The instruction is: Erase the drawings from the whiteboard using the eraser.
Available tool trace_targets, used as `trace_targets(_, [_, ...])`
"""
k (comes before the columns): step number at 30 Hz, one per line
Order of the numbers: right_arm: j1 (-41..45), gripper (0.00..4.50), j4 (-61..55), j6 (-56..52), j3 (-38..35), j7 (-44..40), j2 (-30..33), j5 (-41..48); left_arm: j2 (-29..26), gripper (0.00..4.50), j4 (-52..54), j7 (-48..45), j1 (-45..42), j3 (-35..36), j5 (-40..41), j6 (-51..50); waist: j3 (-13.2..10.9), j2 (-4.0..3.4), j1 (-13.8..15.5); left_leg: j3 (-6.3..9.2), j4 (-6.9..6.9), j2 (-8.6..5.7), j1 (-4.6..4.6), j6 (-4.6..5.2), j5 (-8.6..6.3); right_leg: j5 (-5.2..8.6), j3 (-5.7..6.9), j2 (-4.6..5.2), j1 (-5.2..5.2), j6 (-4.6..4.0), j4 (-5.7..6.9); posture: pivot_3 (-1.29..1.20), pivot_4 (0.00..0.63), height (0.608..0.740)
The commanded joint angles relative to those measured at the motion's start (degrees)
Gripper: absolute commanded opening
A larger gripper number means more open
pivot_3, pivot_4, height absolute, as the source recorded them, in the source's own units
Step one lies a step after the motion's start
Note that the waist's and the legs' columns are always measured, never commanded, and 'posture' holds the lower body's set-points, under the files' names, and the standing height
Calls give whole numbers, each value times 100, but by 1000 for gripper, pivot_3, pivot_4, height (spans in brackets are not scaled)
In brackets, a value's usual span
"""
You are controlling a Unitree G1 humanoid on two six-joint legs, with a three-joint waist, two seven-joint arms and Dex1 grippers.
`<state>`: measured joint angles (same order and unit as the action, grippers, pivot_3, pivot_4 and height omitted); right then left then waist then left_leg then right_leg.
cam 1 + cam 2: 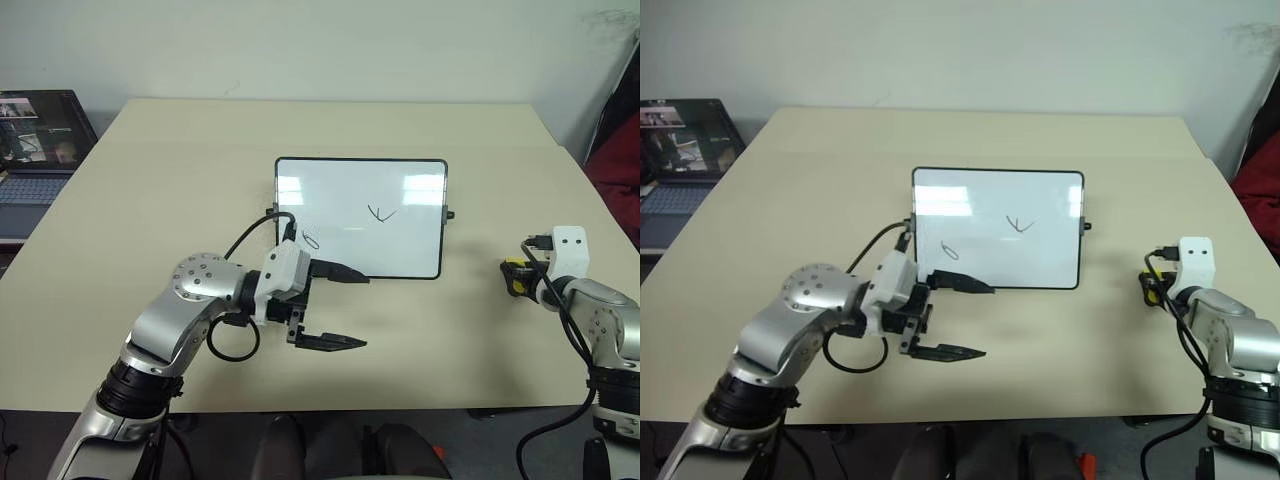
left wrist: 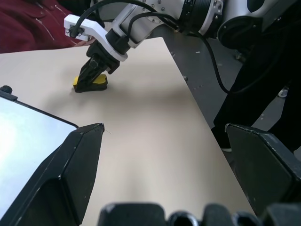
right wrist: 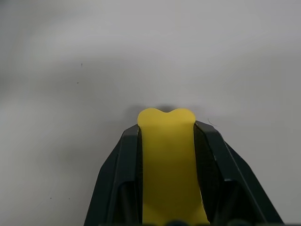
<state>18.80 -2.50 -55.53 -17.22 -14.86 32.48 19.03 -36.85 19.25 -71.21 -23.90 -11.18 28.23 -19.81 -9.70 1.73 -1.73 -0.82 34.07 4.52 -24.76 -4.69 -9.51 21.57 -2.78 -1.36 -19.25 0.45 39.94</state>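
Left gripper hangs spread before the whiteboard; right gripper clamps the eraser.

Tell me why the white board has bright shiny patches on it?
In the left eye view the glossy whiteboard mirrors room light as pale glare patches near its top corners; the drawings below stay readable. In the right wrist view the eraser looks soft and blurry, very close to the camera.

Right pincer clamped on yellow eraser on beige surface, whiteboard corner near, left pincer fingers spread wide
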Motion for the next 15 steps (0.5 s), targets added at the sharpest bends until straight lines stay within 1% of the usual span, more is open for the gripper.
trace_targets(1, [24, 1146, -127, 54, -11, -19, -22, -12, -56, 4500, 219, 113, 49, 214, 124, -41, 0, 0, -4, 0, 0, 0, 0, 0, 0, 0, -1, 0, 0, 0, 0, 0, 150, 740])
trace_targets(4, [-35, 1144, -326, 92, -18, -40, -4, 8, -141, 4500, 71, 325, 122, 421, 28, -72, 0, 0, -9, 0, 0, 1, 1, 0, 0, 0, 0, 0, 0, 0, 1, 0, 150, 740])
trace_targets(9, [-420, 1144, -1223, 260, 34, -109, 96, -37, -202, 4500, -51, 969, 373, 996, -18, -184, -2, -4, -3, 2, -2, 2, 0, 0, 0, 2, 2, -1, -2, 3, -1, 0, 150, 740])
trace_targets(11, [-616, 1144, -1641, 215, 30, -105, 89, -35, -193, 4500, 44, 1358, 565, 1267, -59, -245, -2, -4, -4, -1, -3, 1, 0, 0, -1, 2, -2, 2, -2, 4, -4, 0, 150, 740])
trace_targets(13, [-895, 1144, -2215, 72, -70, 3, -51, 44, -131, 4500, 303, 1846, 892, 1611, -35, -373, -2, -4, -3, 0, -3, 2, -1, -1, -1, 3, -2, 3, -2, 5, -4, 0, 150, 740])
trace_targets(15, [-1084, 1144, -2568, -1, -138, 86, -153, 80, -117, 4500, 524, 2096, 1135, 1806, 36, -452, -2, -3, -5, 2, -4, 4, -1, -1, -1, 4, 0, 4, -2, 7, -3, 0, 150, 740])
